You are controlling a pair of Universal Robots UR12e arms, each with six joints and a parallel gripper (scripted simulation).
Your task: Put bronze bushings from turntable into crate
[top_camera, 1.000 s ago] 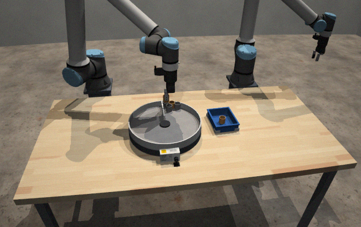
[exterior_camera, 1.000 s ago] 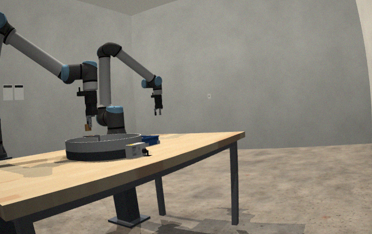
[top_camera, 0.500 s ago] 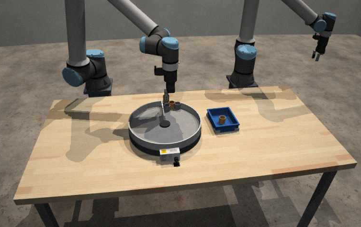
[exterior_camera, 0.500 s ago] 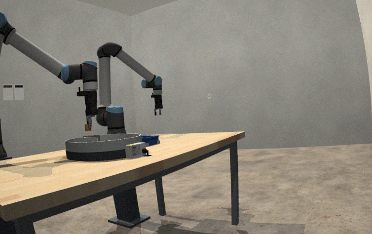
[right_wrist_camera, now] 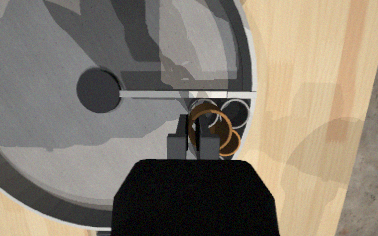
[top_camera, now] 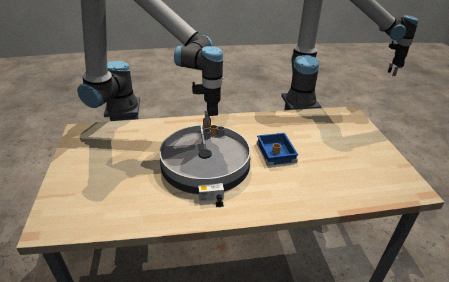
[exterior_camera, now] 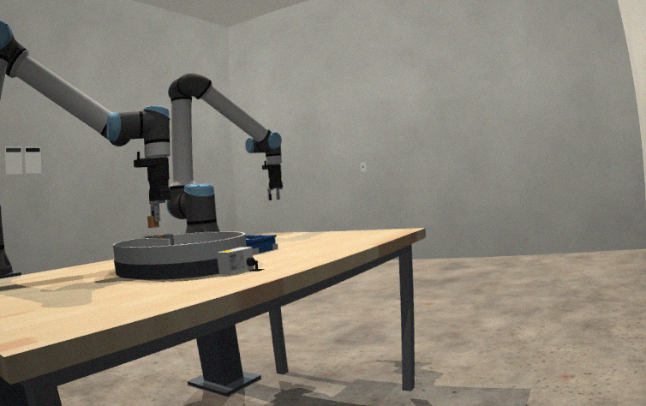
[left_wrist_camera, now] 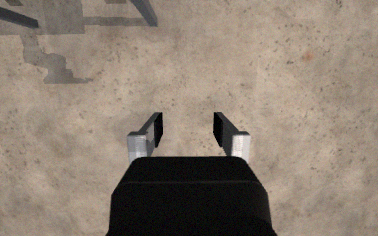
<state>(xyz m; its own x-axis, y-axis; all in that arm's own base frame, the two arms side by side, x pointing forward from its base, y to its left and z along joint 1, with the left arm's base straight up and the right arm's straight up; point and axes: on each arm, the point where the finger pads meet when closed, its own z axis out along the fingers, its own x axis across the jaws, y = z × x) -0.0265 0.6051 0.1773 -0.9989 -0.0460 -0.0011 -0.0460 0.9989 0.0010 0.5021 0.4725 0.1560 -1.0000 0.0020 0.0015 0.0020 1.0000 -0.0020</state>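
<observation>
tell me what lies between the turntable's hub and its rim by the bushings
A thin divider, joining hub and rim; top and right wrist views show it.

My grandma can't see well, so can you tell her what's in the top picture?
The right gripper holds a bronze bushing by its wall above a round turntable, where another bronze bushing stands among steel ones. Beside it, a blue crate has one bronze bushing inside.
</observation>
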